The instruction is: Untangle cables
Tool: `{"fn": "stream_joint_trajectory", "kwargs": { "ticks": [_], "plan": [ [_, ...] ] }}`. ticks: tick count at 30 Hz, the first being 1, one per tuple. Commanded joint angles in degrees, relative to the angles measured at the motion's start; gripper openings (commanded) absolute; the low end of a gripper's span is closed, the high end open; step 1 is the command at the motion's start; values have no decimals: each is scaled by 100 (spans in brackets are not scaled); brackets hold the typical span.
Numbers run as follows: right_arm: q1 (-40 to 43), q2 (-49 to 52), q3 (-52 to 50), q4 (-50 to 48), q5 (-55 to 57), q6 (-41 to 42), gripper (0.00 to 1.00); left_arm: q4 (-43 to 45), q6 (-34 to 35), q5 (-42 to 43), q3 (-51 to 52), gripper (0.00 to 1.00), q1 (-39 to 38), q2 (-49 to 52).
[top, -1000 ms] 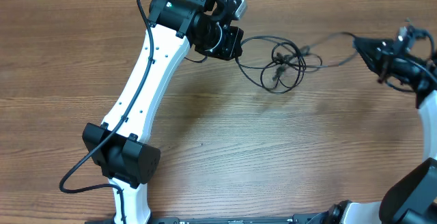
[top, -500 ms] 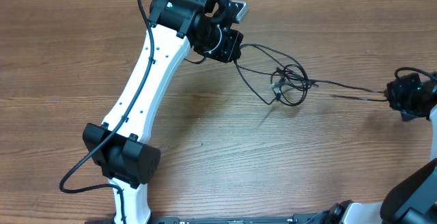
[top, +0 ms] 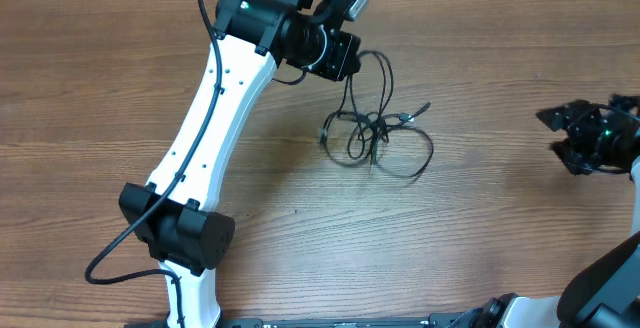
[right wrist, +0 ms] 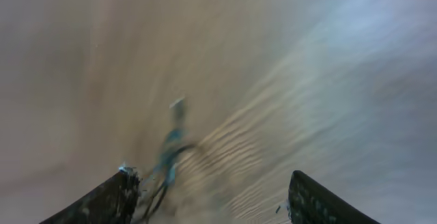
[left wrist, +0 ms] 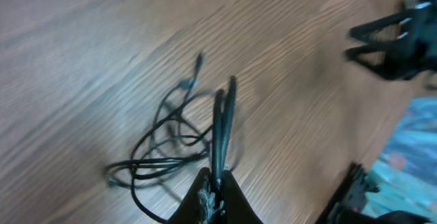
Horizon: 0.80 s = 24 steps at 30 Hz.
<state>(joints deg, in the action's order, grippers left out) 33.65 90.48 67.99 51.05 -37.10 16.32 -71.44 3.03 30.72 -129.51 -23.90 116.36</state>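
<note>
The cables (top: 375, 138) are thin black cords hanging in a loose tangle of loops above the wooden table, right of centre. My left gripper (top: 347, 60) is at the back of the table, shut on strands that run from its jaws down to the tangle. In the left wrist view the jaws pinch two or three cable strands (left wrist: 220, 125) and the loops (left wrist: 164, 152) spread out beyond. My right gripper (top: 553, 133) hovers at the right edge, open and holding nothing. Its fingers (right wrist: 102, 200) stand wide apart in the blurred right wrist view, with a cable end (right wrist: 171, 145) ahead.
The left arm's white link (top: 215, 118) crosses the left half of the table, with its black elbow (top: 175, 228) near the front. A thick black arm cable (top: 120, 258) loops beside it. The right gripper (left wrist: 389, 36) shows in the left wrist view, top right.
The right gripper has opened and let go of the cable it was pulling taut. The tangle has sprung back leftward toward the left gripper, which stays shut on its strands.
</note>
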Motion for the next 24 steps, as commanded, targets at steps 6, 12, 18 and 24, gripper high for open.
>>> {"fn": "stream_joint_trajectory", "kwargs": {
  "ticks": [6, 12, 18, 24],
  "plan": [
    [-981, -101, 221, -13, -2260, -876, 69, 588, 787, 1200, -645, 4, 44, -109],
    [-2039, -98, 221, -205, -2199, -868, 69, 1388, 1733, 1611, -651, 4, 90, -109],
    [-2566, -98, 221, -446, -1403, -120, 67, 2170, 2337, 2284, -651, 4, 131, -109],
    [-2844, -63, 210, -861, -682, 820, 64, 2874, 2889, 2903, -651, 4, 149, -109]
  ]
}}
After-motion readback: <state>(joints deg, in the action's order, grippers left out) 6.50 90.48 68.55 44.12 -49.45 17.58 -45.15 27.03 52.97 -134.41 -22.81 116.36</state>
